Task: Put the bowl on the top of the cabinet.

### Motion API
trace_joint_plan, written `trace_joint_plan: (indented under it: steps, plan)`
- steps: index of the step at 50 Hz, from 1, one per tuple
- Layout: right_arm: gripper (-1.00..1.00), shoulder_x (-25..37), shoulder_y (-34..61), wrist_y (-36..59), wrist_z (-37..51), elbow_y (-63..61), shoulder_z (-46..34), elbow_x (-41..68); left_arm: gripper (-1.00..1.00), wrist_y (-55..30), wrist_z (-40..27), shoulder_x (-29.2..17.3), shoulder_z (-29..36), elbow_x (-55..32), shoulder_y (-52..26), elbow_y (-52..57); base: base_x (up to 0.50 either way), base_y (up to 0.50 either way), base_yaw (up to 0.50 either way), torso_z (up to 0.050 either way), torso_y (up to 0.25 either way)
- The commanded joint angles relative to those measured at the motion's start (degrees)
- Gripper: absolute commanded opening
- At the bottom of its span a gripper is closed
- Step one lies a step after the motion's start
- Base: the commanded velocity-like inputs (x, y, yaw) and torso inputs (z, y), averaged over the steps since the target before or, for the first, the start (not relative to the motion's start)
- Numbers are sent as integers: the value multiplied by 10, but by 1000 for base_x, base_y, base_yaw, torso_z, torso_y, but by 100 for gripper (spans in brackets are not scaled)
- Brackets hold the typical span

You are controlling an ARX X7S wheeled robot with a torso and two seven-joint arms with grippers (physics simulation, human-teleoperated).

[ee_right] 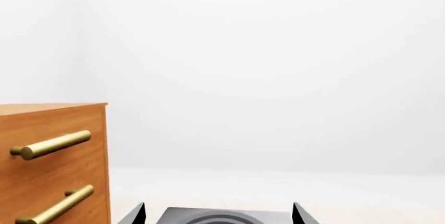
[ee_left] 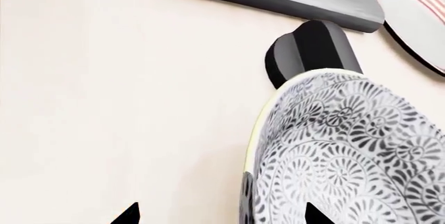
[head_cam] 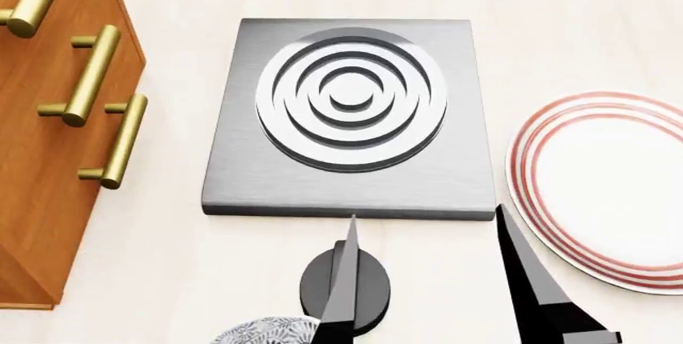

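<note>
So the cabinet (head_cam: 53, 136) is sitting at the left of the head view, orange-brown, showing three brass handles (head_cam: 91, 72) there, while the right wrist view is only catching two of them and is mostly staring at a blank white room. One grey slab (head_cam: 347, 120) with raised concentric rings is lying flat mid-table, and one red-ringed plate (head_cam: 603, 188) is sitting to its right. The table (head_cam: 171, 280) is looking pale cream and plain all over.

The bowl (ee_left: 347, 151) is barely peeking in at the bottom edge of the head view, but the left wrist view is filling up with it: one patterned grey-white bowl, right next to a black knob thing (ee_left: 309, 52), near the slab's front edge.

Left hand (ee_left: 219, 216) is showing two dark fingertips spread apart, one in front of the bowl, can't tell if it's touching. Right hand (ee_right: 219, 214) is spread open too, holding nothing
</note>
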Motion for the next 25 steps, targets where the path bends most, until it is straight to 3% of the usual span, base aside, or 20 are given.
trace_joint_plan:
  steps: [1,17,18,25]
  plan:
    - [100,-6,3,2,-11,1,6,-15,100,-7,20,21,1,3,1,0,0,0,0,0,0]
    - [100,-3,7,0,-8,3,0,-14,100,10,34,24,16,14,9,-2,0,0,0,0,0]
    - [100,-3,7,0,-8,4,0,-14,-100,10,32,24,15,13,9,-4,0,0,0,0,0]
    - [100,-1,7,-1,-6,4,-2,-14,-100,16,37,21,18,16,15,-1,0,0,0,0,0]
